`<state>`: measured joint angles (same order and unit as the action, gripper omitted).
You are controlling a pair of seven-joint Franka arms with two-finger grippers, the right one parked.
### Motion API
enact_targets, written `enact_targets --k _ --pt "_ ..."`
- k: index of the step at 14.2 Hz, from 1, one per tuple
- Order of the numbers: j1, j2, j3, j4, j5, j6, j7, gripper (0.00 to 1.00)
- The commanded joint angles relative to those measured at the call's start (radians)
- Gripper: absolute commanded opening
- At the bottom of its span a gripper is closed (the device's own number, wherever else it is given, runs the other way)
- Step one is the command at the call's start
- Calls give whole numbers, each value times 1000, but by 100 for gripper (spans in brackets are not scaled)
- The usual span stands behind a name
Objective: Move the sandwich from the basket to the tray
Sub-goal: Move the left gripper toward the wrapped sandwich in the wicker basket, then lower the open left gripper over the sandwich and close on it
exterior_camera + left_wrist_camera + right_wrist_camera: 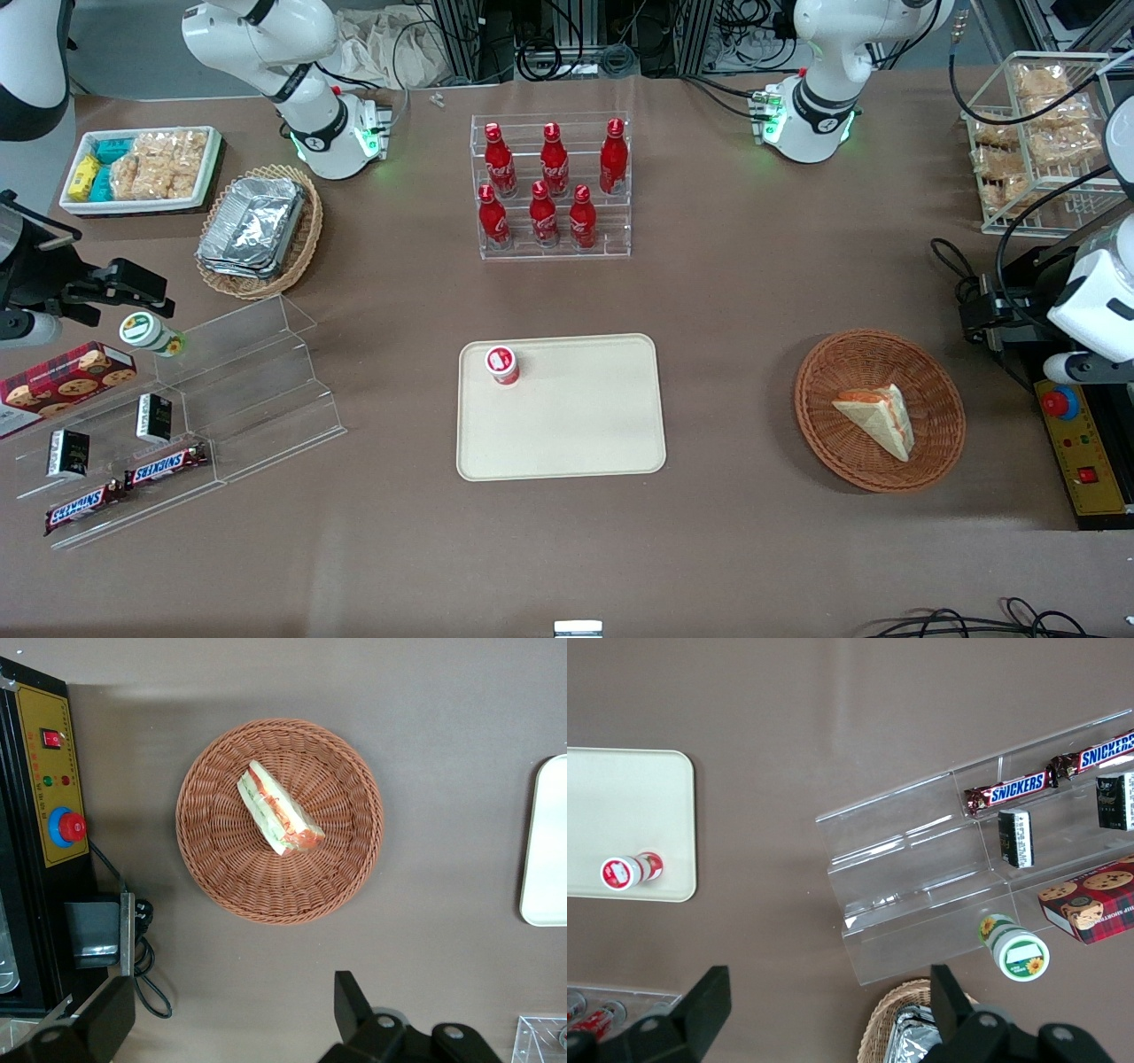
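Sandwich (875, 417) standing on edge in the round reddish basket (879, 410), toward the working arm's end of the counter (744, 292), not yet touched. Gripper (235, 1014) hovering high above the counter just beside the basket, fingers (353, 1003) spread wide and holding nothing. In the wrist view, wedge set off from the gap between the fingers, so a short sideways shift likely needed before any descent. Long axis of the wedge running diagonally across the basket, red-orange and green filling along one long edge; probably calls for a wrist turn so the fingers close across the narrow width. Cream tray (561, 407) well apart toward the middle of the counter, mostly bare, with a small red-capped cup (501, 365) standing in one corner.
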<state>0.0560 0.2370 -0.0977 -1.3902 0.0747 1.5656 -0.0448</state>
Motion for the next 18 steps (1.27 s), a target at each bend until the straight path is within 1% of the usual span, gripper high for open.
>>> enact_targets --k 1,5,7,9,10,13,16,18 --pt "-2 -5 1 11 0 -25 -1 100" --pt "-11 19 0 -39 8 7 -7 100" --pt "-5 24 1 -108 7 92 -13 100" --pt "-2 48 1 -182 5 198 -81 100" --pt "-2 79 1 -190 2 218 -110 100" --pt "-5 137 1 -191 -7 267 -216 100" --pt "-4 195 1 -190 -7 304 -262 100" --pt "-5 234 1 -191 0 350 -379 100"
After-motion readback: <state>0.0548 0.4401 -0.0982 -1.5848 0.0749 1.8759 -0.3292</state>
